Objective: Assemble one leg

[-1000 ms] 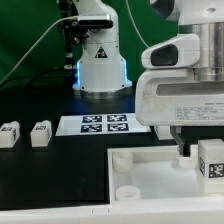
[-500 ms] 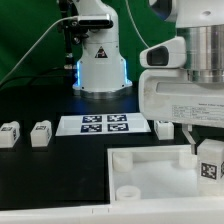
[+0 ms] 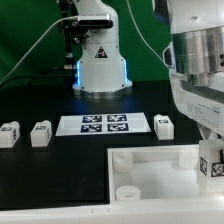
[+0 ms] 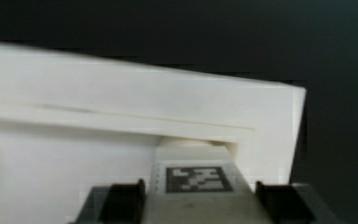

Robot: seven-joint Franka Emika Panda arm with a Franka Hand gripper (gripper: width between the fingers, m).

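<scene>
Over the tabletop's (image 3: 150,165) right corner, gripper (image 4: 197,205) fingers are clamping a leg (image 3: 212,166); it stands upright in the socket, being screwed in.

Backdrop: green curtain (image 3: 30,40) across the rear of the exterior view, hanging in soft vertical folds. Work surface: black table (image 3: 40,180), matte, evenly lit, no hard shadows. Wrist view shows the same black surface, plain dark, with the white tabletop's corner and the tagged leg between the gripper fingers
</scene>
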